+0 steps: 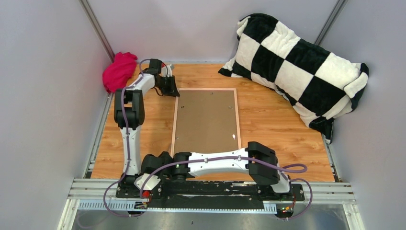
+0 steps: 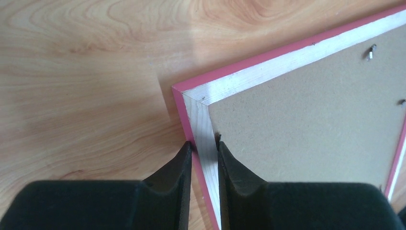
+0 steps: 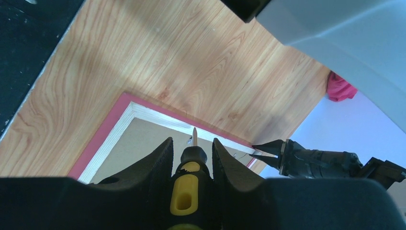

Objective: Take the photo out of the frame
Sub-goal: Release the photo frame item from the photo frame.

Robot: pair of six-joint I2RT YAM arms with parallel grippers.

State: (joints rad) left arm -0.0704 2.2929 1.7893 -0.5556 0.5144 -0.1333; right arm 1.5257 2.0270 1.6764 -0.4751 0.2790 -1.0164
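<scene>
Little done: backing board point(image 1: 206, 120) seated in frame point(image 2: 287, 60), left gripper point(image 2: 204, 146) pinching far-left corner rail, right gripper point(image 3: 191, 142) clamping screwdriver point(image 3: 189, 184).

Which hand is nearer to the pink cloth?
Left. The left hand pinches the frame's far left corner, close to the pink cloth; the right hand is at the frame's near left corner.

Bright, diffuse light from above. Soft shadow bands across bench point(image 3: 158, 57), faint glare patch in left wrist view. Close fingers point(image 2: 170, 187) slightly soft; overhead view sharp.
</scene>
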